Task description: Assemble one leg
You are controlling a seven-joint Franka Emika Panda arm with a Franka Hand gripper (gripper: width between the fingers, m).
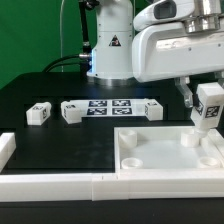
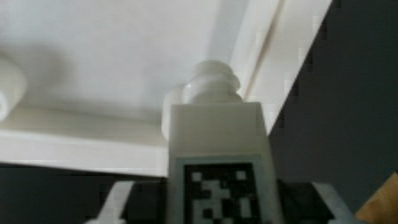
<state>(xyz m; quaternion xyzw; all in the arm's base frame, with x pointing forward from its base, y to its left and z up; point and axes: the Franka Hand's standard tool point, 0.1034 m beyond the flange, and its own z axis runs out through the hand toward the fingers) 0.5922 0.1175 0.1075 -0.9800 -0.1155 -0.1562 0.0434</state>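
Note:
My gripper [image 1: 204, 100] is shut on a leg [image 1: 208, 106], a stubby white block with a black-and-white marker. It holds the leg tilted just above the far corner of the white panel [image 1: 160, 148] on the exterior view's right. In the wrist view the leg [image 2: 217, 135] stands between my fingers [image 2: 121, 203], its threaded tip pointing at the panel [image 2: 107, 60] near a raised edge. The gripper [image 2: 219, 208] clamps the leg's marker end. Three more legs lie on the table: two [image 1: 38, 113] [image 1: 72, 111] on the exterior view's left and one [image 1: 152, 110] near the middle.
The marker board [image 1: 108, 106] lies flat between the loose legs. A white rail [image 1: 50, 185] runs along the table's front edge, with a short white piece [image 1: 5, 148] at the exterior view's left. The arm's base [image 1: 110, 45] stands behind the marker board.

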